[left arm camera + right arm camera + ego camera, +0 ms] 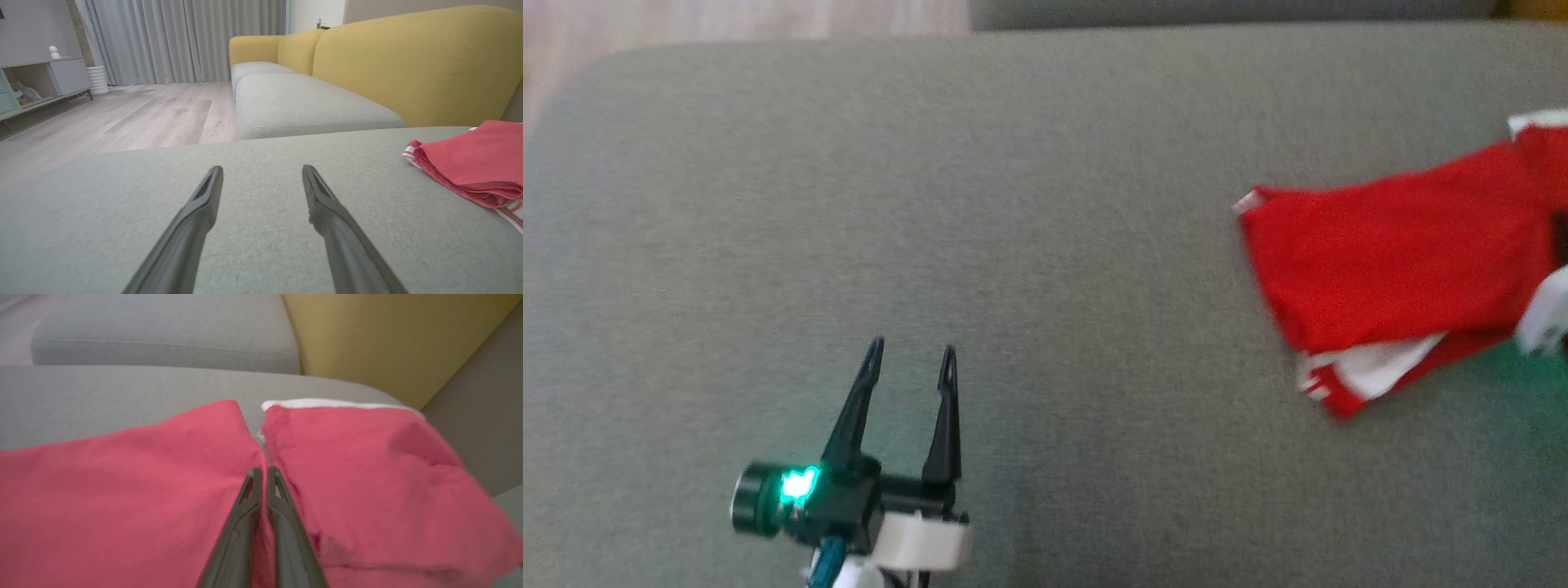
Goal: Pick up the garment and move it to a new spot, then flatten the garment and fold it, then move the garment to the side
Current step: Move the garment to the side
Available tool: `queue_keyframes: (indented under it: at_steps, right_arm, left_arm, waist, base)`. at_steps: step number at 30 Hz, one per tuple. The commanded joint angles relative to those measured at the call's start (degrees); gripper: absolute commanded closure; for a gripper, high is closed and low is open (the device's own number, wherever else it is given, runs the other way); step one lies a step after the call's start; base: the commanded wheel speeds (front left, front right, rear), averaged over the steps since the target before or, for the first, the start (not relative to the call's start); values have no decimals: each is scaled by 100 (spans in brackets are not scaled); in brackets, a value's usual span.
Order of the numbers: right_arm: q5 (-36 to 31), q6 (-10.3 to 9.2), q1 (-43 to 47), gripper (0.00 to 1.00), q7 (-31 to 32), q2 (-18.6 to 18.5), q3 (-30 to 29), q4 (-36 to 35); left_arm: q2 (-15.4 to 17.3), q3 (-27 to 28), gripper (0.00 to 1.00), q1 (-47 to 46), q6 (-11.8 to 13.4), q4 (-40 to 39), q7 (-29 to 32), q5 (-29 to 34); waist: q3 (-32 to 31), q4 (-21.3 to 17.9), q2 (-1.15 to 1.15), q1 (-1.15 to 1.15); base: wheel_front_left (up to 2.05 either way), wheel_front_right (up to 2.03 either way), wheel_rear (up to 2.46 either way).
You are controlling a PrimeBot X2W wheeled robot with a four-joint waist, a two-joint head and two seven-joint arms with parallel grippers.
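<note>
Left tool is spread wide, and I hold nothing in it. It hangs over bare grey seat cushion at the lower left of the head view. My right tool has its fingers pressed together, pinching a ridge of the red garment. The cloth puckers toward the fingertips from both sides.

Garment position: it lies on the same cushion, at the right of the head view, where the picture's right border cuts it off. It is folded over on itself in layers. White trim shows along its near edge and at its far corner.

Containers: a shelf unit stands far off across the wooden floor. One open compartment holds something too small for me to identify, and a small white figure sits on top. A white ribbed vessel stands on the floor by the curtain; I cannot tell what it holds.

Edges and room: a wide stretch of bare cushion lies between my left tool and the garment. The cushion's rounded corner shows at the upper left of the head view, with floor beyond it. A second grey cushion adjoins the far edge. The yellow sofa back rises behind the garment's side.
</note>
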Motion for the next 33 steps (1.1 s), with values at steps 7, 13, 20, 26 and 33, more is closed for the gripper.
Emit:
queue_keyframes:
  at_steps: [7,13,20,26,33]
  right_arm:
    - [-233,-5,-733,100,-10,-904,-492,-456]
    - [-769,-5,-896,0,-62,-1222,-1388,-651]
    - [-1343,-5,-293,0,-515,-334,-1812,-1153]
    - [-979,-5,631,0,-1064,676,-888,-1575]
    - [-439,-5,1827,0,-1312,1389,344,-2339]
  left_arm:
    - [-40,-98,0,-723,17,-94,-55,13]
    - [-40,-165,0,-888,61,-35,-55,-6]
    - [-40,-9,0,-720,94,0,-55,-95]
    - [-40,149,0,-515,82,-114,-55,-252]
    - [-40,366,0,130,69,-136,-55,-368]
  waist:
    - [759,-554,0,-1]
    - [792,-583,0,-1]
    - [371,-592,0,-1]
    - [-198,-461,0,-1]
    - [-1071,-303,0,-1]
  base:
    - [0,0,0]
    - [0,0,0]
    - [0,0,0]
    - [0,0,0]
    - [0,0,0]
